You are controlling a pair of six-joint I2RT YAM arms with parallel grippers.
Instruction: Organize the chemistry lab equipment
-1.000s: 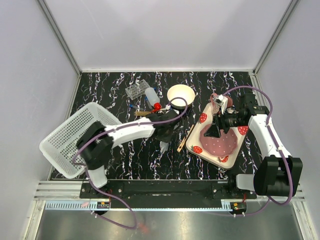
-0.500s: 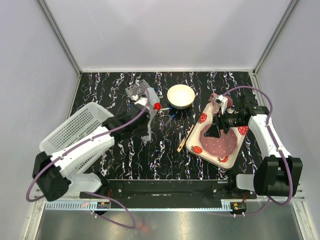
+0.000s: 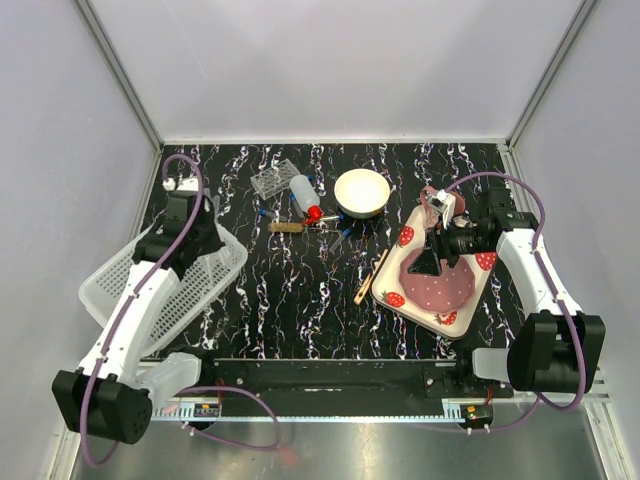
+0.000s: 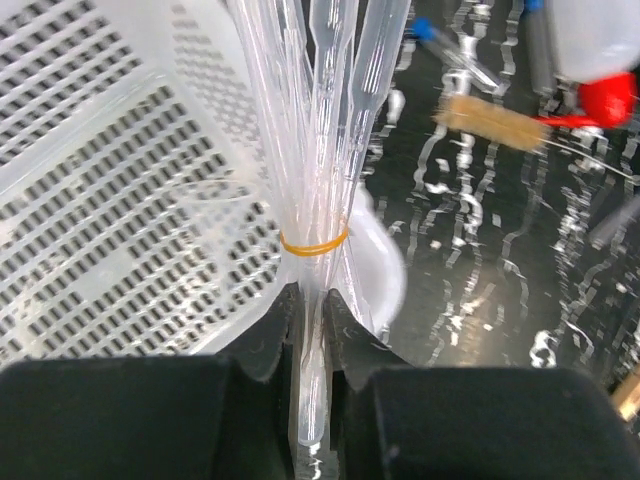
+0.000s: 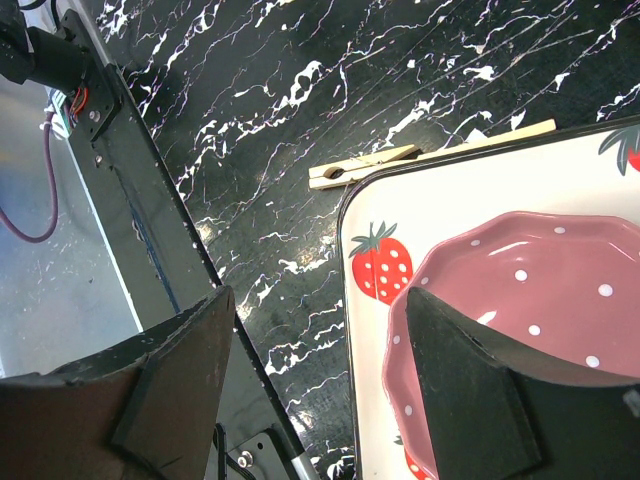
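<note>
Basket: white perforated basket (image 3: 115, 285) at 8 o'clock on the black marbled table (image 3: 300, 310), tilted, its left side reaching past the table's left edge.
Plate: strawberry-printed plate (image 5: 450, 200) at 4 o'clock, with a pink dotted dish (image 5: 540, 290) on it.
Right gripper: right gripper (image 5: 318, 300) hovers over the plate's near-left corner, fingers spread wide with nothing between them.
Wooden stick: pale wooden stick (image 3: 372, 277) lies on the table just beside the plate's left edge, at about 5 o'clock from the white bowl.
Left gripper: left gripper (image 4: 312, 300) is at 9 o'clock, above the basket's far rim, jaws pinched almost together on the pipettes.
Pipettes: bundle of slender clear pipettes (image 4: 315, 150), tied with a yellow rubber band (image 4: 313, 241), is clamped by its thin end in the left gripper; the wider ends point away over the basket rim.
Brown piece: short tan stick-like piece (image 3: 285, 227) at 11 o'clock, blurred in the wrist view.
Tubes: thin blue-capped tubes (image 3: 342, 236) are scattered near the bottle's red cap.
Bottle: white squeeze bottle (image 3: 302, 192) lies on its side at 11 o'clock, red cap toward the arms.
Rack: small clear tube rack (image 3: 273, 179) is just beside the bottle, at its 10 o'clock.
Bowl: white bowl (image 3: 362, 190) with a yellow rim is at 12 o'clock, right of the bottle.
</note>
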